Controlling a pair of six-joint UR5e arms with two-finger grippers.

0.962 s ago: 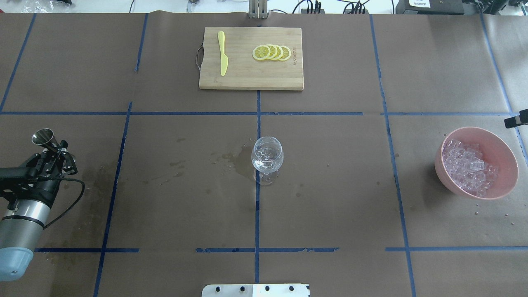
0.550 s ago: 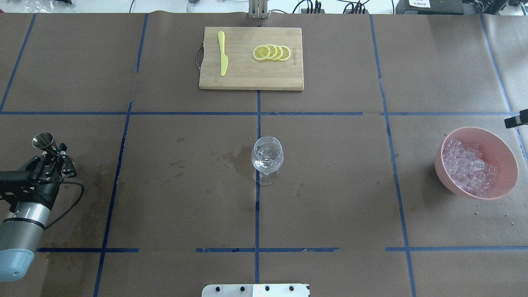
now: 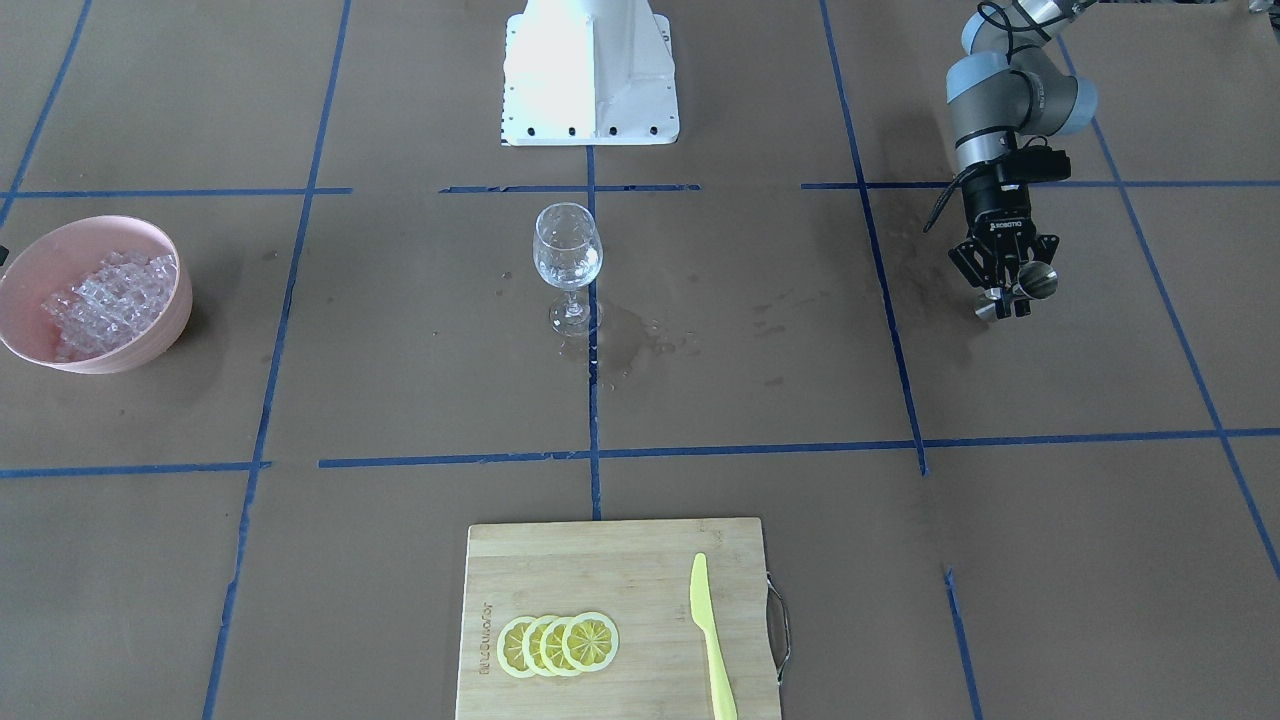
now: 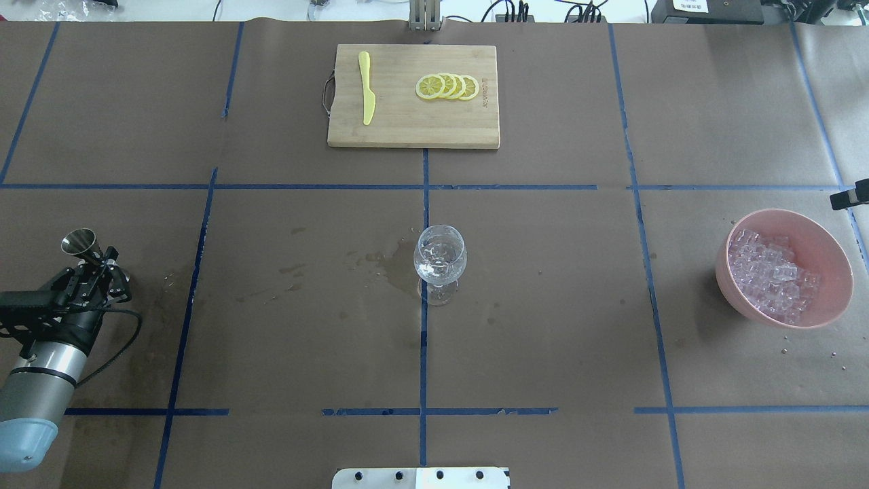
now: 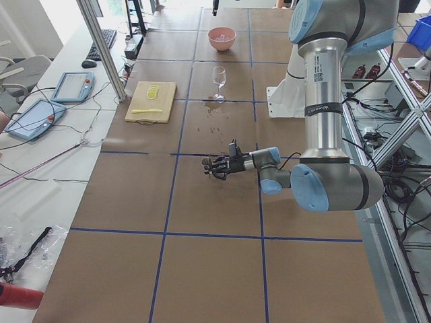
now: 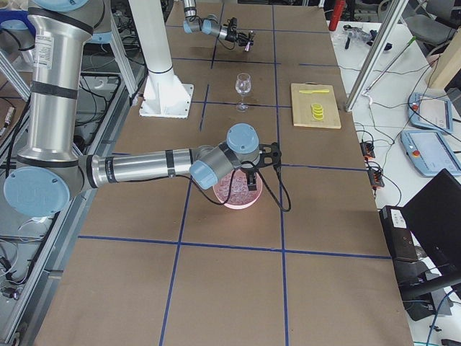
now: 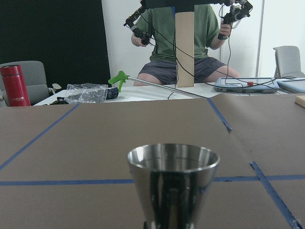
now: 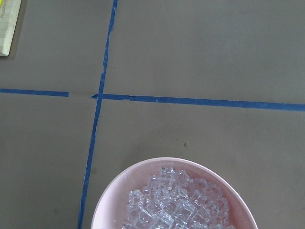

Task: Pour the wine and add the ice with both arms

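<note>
We see a brown paper-covered table [image 4: 543, 326] marked with blue tape lines. At the robot's left edge, the left arm [image 4: 41, 367] reaches forward. The left gripper [image 4: 97, 261] pinches a steel jigger [image 4: 79, 242] at its narrow waist, holding it upright with the mouth up. The wrist view shows only the jigger's outside, so we cannot tell whether it holds wine.

A clear stemmed glass [image 4: 440, 257] stands at the table's middle on a tape line, with a wet stain [image 4: 390, 261] just beside it on the robot's left.

The ice [image 4: 770, 275] is heaped in a pink bowl [image 4: 838, 258] near the table's right edge, well apart from the glass. The right arm [image 6: 144, 167] stretches over that bowl, and the right gripper [image 6: 252, 180] hangs above the ice. We cannot tell whether its fingers are spread or pressed together.

At the far side lies a wooden board [image 4: 407, 125] bearing a yellow knife [image 4: 366, 88] and four overlapping lemon slices [image 4: 448, 87].
</note>
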